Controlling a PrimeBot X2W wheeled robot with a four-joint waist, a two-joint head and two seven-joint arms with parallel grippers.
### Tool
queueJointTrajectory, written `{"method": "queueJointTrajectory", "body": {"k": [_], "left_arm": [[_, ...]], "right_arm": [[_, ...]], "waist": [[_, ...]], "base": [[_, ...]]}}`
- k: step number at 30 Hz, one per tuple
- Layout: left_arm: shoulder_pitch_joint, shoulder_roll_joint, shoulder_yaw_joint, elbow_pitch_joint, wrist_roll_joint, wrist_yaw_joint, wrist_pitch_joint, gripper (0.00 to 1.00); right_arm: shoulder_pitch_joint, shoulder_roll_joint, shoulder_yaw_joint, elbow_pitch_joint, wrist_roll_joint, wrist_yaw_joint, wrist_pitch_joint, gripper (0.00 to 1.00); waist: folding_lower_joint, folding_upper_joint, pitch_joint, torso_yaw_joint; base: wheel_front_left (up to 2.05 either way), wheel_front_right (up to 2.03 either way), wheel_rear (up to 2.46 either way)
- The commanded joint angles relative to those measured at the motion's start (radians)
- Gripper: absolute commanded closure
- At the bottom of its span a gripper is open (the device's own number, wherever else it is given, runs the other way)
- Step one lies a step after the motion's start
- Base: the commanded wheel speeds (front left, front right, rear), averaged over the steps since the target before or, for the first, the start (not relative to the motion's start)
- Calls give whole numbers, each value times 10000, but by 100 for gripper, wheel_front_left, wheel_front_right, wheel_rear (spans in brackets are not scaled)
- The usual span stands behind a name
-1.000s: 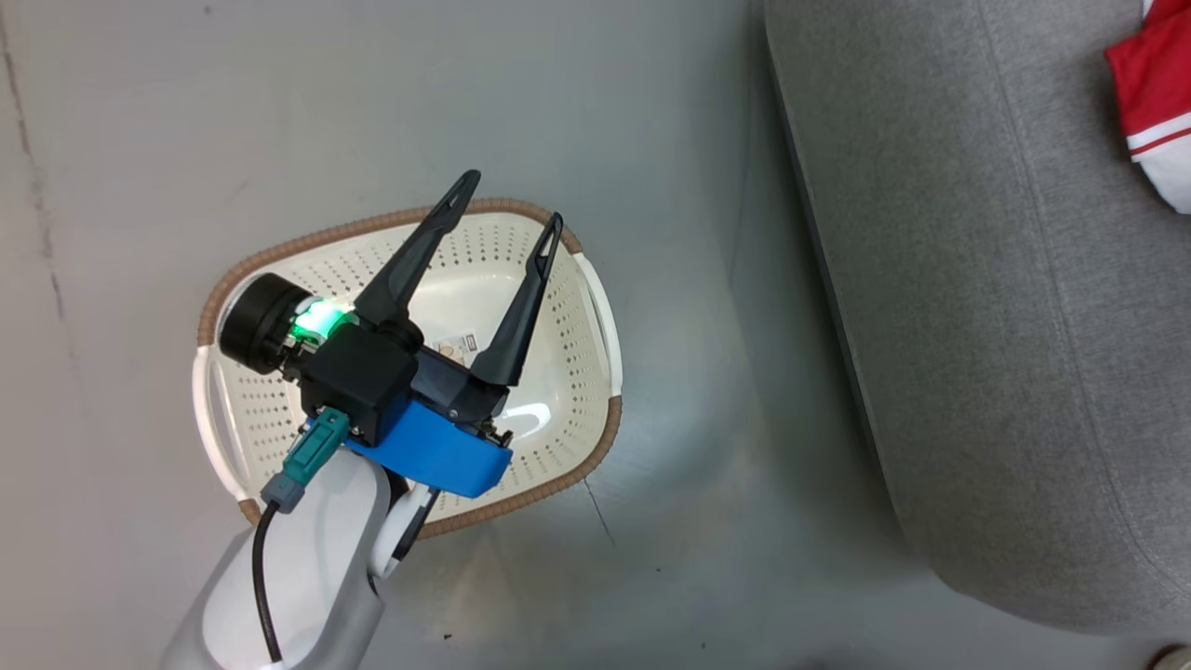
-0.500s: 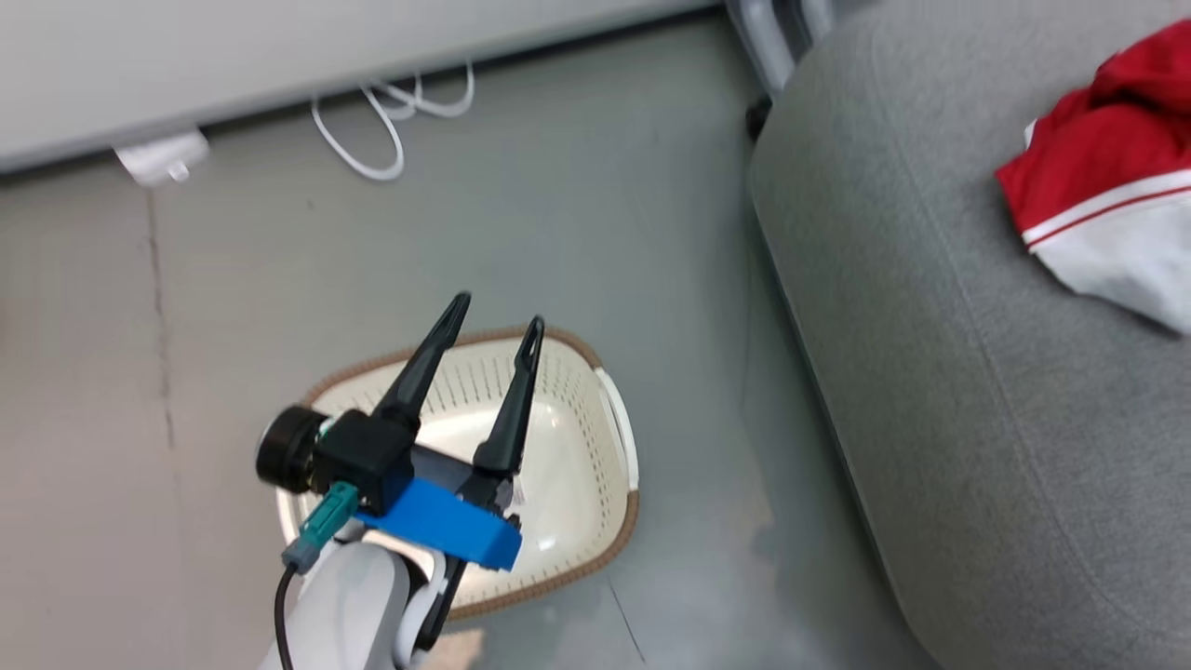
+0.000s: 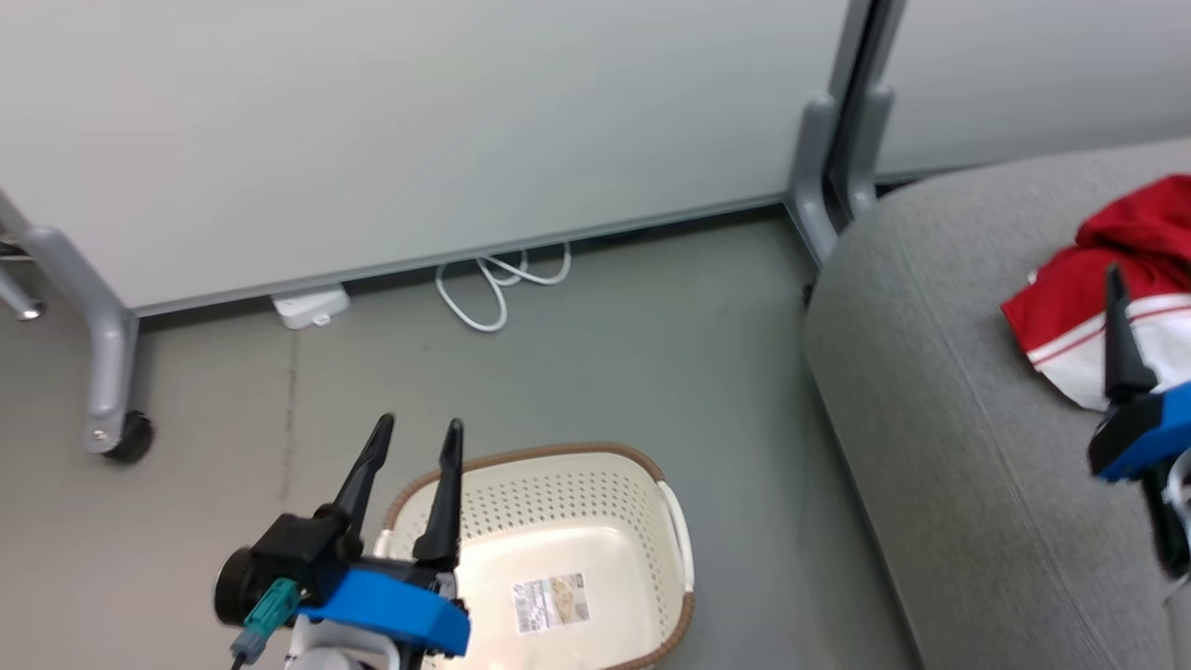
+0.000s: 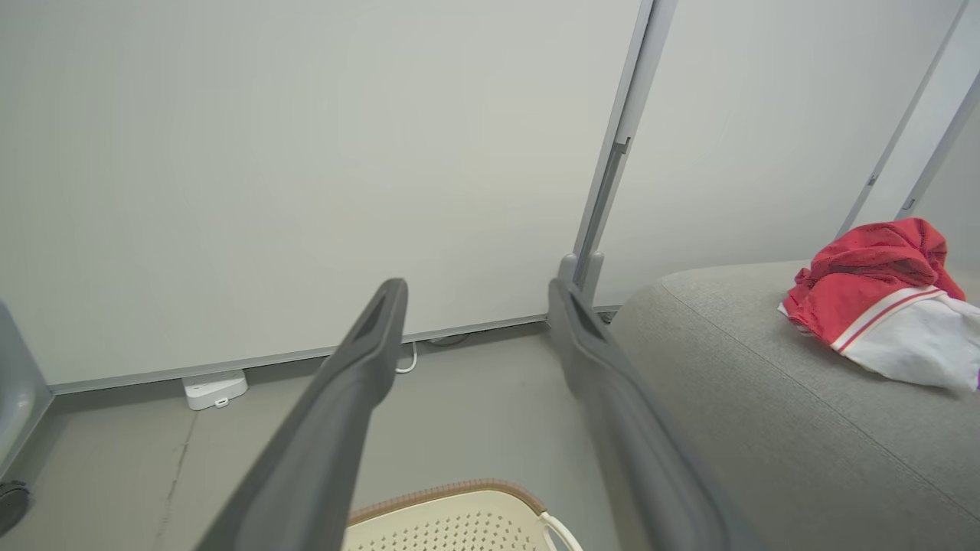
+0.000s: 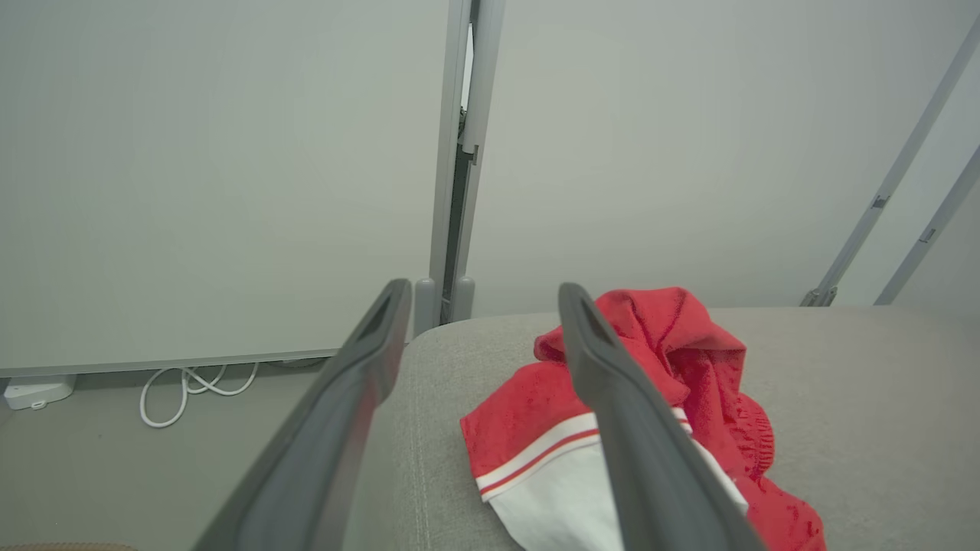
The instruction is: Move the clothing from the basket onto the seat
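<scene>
A: Which items are incomplete in the head view?
B: The basket point(image 3: 568, 502) is cut by the bottom edge; the left gripper point(image 3: 419, 426) covers its left rim. The label point(image 3: 551, 603) print is too small to read.
A: And the clothing point(image 3: 1061, 312)?
B: Cut by the right edge. In the right wrist view, a right gripper point(image 5: 484, 289) finger point(image 5: 612, 398) covers its middle.

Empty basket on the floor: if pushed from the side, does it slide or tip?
Probably slides: the basket holds nothing and looks like thin perforated plastic, so it is likely light, and the floor looks smooth. It is low and wide, so tipping seems unlikely. The walls may flex if pinched.
</scene>
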Motion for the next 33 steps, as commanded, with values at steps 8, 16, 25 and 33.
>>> {"method": "queueJointTrajectory", "body": {"k": [8,16,25,33], "left_arm": [[832,-132,1100,250,179,-19,-48,0],[1134,-193,1703,358,373,-21,-48,0],[1361,-235,1849,614,335,-20,-48,0],[1307,-246,1760,841,296,-21,-48,0]], "right_arm": [[2096,885,418,-1547,66,1,356,0],[3371,1719,823,-2314,-20,1,413,0],[4051,2168,1263,-2535,-13,1,374,0],[4041,2252,1407,-2487,1,1,381,0]], "waist": [[3,-1,-989,1010],[3,-1,-1186,1326],[3,-1,-1275,1313],[3,-1,-1283,1247]], "base": [[0,0,0],[0,0,0],[0,0,0],[0,0,0]]}}
